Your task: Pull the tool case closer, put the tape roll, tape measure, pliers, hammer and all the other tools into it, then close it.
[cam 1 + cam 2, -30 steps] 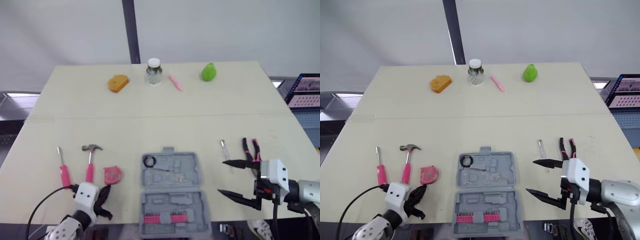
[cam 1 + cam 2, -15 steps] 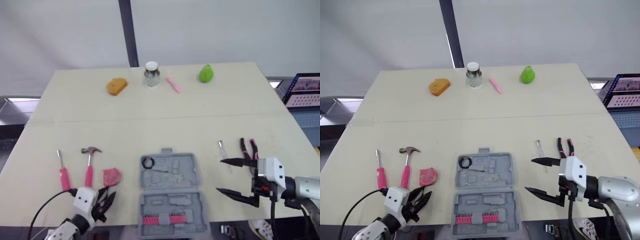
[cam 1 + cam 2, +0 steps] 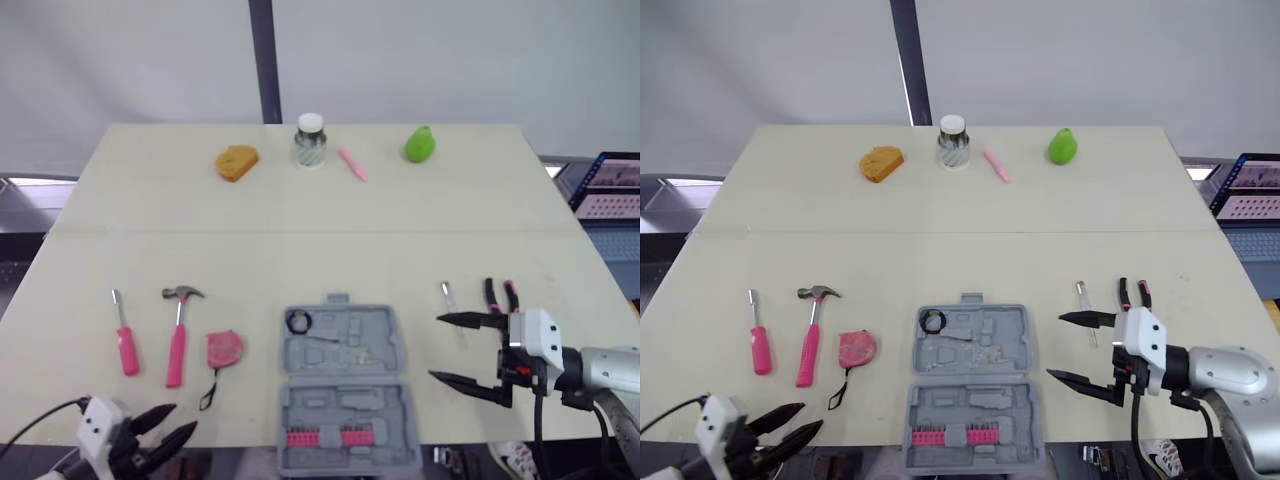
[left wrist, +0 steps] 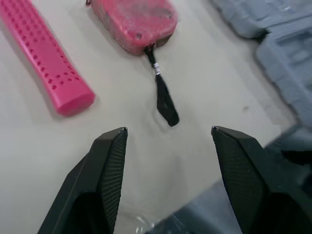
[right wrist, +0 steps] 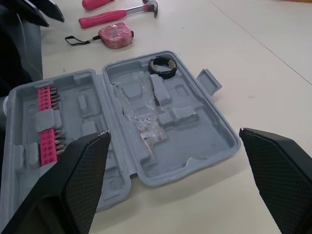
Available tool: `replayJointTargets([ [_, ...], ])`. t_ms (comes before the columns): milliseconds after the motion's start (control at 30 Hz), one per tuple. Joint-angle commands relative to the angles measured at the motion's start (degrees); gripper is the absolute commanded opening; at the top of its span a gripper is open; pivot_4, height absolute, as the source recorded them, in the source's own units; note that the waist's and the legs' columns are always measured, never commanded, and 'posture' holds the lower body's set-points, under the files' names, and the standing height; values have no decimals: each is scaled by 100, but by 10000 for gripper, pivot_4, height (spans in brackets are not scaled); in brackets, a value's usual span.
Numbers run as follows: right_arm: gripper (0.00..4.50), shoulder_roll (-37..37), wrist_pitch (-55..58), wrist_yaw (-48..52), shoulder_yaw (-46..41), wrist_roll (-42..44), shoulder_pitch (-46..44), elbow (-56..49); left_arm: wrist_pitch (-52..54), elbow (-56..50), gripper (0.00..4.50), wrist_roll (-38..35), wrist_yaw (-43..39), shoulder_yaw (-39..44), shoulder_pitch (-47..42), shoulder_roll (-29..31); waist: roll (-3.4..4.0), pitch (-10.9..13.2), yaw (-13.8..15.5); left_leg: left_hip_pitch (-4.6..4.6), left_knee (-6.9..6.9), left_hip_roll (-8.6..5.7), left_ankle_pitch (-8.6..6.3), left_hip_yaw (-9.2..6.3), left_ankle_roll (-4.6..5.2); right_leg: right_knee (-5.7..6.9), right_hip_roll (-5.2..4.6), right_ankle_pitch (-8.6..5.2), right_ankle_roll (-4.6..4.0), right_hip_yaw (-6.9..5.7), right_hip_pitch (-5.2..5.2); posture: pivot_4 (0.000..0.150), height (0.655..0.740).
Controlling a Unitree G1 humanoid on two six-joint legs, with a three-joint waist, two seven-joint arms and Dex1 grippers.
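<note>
The tool case [image 3: 347, 390] lies open and flat at the near edge of the counter [image 3: 320, 250], its moulded pockets facing up, ready for filling. The black tape roll [image 3: 298, 322] already sits in a pocket at the case's far left corner. Left of the case lie the pink tape measure [image 3: 224, 349], hammer [image 3: 179, 328] and screwdriver [image 3: 124, 335], handles pointing near, which should suit a pinch. Right of the case lie the pliers [image 3: 502, 295]. The right hand [image 3: 437, 347] hovers just right of the case, spread wide and empty, its fingers pointing toward the case. The left hand [image 3: 183, 420] hangs near-left of the case, by the tape measure's strap, also spread and empty.
</note>
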Motion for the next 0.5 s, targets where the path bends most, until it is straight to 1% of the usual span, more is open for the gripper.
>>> replayJointTargets([
  [33,45000,-55,-121,113,14,6,-143,118,23,-224,29499,-470,-583,615,-554,675,1,7,58,-2,0,0,1,-3,0,0,0,0,-4,-3,0,1500,6950],
  [100,45000,-48,-142,122,43,-22,-220,185,-102,-108,29499,-421,-779,534,-1101,962,16,13,95,-6,0,0,7,-6,0,-1,0,4,-8,-8,-2,1500,6950],
  [133,45000,-30,-142,106,58,-30,-250,190,-153,-56,29499,-323,-792,402,-1412,1051,19,13,84,-6,-1,-2,19,-6,-16,-1,0,7,-5,-10,1,1500,6950],
  [300,45000,-9,-152,30,85,-25,-258,168,-396,200,29499,139,-923,-189,-2387,1212,22,18,-32,-8,-8,0,22,16,-22,-14,15,19,19,-25,2,1500,6950],
  [400,45000,-9,-162,-8,59,-37,-241,172,-422,354,37934,239,-1031,-470,-2741,1219,19,19,-76,-13,-15,1,20,17,-19,4,21,21,23,-85,-3,1500,6950],
  [433,45000,-11,-162,-19,50,-38,-235,168,-461,426,42443,290,-1046,-545,-2857,1210,17,20,-76,-13,-15,0,19,19,-17,8,19,22,24,-110,-4,1500,6950],
  [467,45000,-17,-163,-27,25,-32,-211,154,-584,516,44478,378,-1081,-624,-2987,1198,15,22,-70,-15,-14,0,18,20,-16,9,19,22,24,-128,-4,1500,6950],
  [500,45000,-24,-163,-39,-4,-30,-182,142,-684,585,44478,449,-1132,-687,-3072,1203,13,23,-58,-15,-13,0,19,18,-16,9,19,22,25,-137,-2,1500,6950],
])
